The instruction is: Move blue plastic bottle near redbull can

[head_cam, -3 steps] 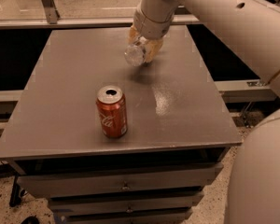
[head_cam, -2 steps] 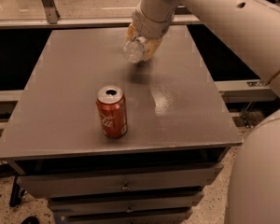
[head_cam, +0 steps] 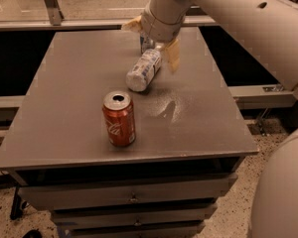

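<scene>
The blue plastic bottle (head_cam: pixel 145 69), whitish with bluish print, lies with its base toward me on the grey table (head_cam: pixel 64 108). My gripper (head_cam: pixel 154 46) is open at its upper end, with tan fingers (head_cam: pixel 173 54) on either side. Just behind the bottle, a small part of the slim silver-and-blue redbull can (head_cam: pixel 145 42) shows; the gripper and bottle hide the rest of it. The bottle's base touches the table.
A red cola can (head_cam: pixel 119 119) stands upright near the table's front, left of centre, in front of the bottle. The table's edges drop off on all sides, with drawers (head_cam: pixel 134 197) below the front. My arm (head_cam: pixel 238 19) reaches in from the right.
The gripper has let go of the bottle, which now lies on the table a little nearer to me. The slim can behind it has come partly into view. The red can has not moved.
</scene>
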Robot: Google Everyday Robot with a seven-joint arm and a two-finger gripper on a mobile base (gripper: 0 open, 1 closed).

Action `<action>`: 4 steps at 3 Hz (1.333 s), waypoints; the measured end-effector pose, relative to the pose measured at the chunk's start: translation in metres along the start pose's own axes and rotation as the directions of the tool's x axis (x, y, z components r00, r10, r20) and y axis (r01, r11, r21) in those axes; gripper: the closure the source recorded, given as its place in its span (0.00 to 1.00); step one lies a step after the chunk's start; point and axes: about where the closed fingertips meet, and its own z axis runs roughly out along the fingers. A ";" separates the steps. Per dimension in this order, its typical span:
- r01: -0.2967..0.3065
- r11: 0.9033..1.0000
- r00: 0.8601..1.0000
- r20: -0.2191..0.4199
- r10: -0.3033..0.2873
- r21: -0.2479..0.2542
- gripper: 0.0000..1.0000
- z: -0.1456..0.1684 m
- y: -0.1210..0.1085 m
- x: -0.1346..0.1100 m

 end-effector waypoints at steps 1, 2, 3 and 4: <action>-0.004 0.999 1.000 0.011 0.004 0.039 0.00 -0.016 0.001 -0.008; -0.028 0.993 0.999 0.046 0.023 0.117 0.00 -0.044 0.003 -0.017; -0.086 0.970 0.991 0.122 0.059 0.227 0.00 -0.079 0.008 -0.018; -0.194 0.918 0.968 0.221 0.121 0.347 0.00 -0.111 0.021 -0.010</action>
